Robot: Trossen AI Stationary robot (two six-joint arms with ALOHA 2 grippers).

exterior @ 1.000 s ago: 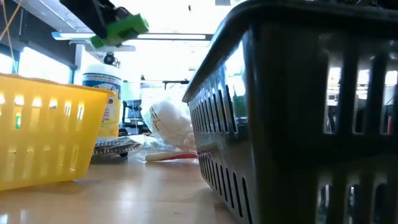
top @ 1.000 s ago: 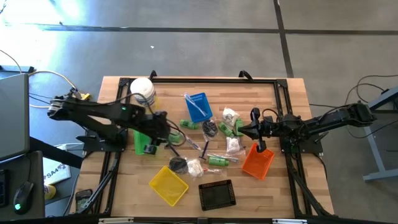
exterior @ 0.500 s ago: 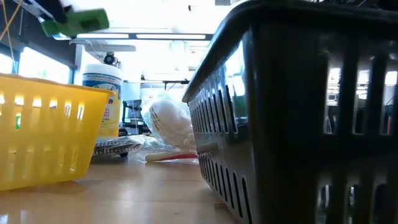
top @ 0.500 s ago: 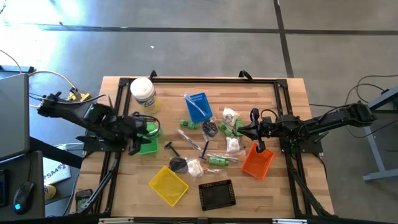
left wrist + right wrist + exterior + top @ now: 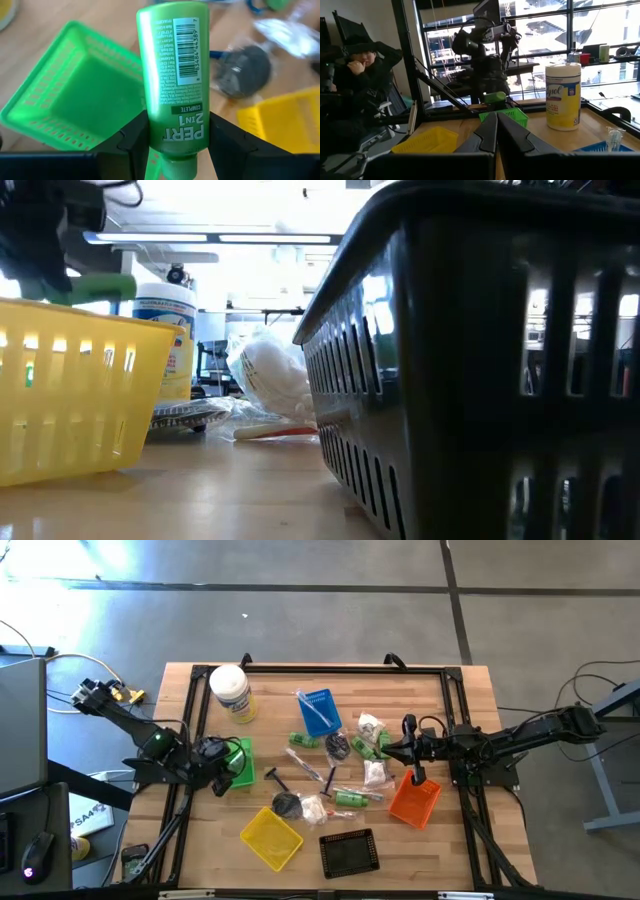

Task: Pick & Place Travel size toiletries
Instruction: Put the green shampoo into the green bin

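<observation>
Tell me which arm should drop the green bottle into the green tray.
Left. Its end effector already grips the green bottle above the green tray; the right end effector waits shut near the orange tray.

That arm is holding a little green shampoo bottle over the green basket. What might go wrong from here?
The left gripper pinches the green bottle only near its cap end, so it might slip or swing. The bottle sits over the green tray's edge rather than its middle, so on release it may bounce onto the table. The right gripper, shut, waits by the orange tray, well clear.
</observation>
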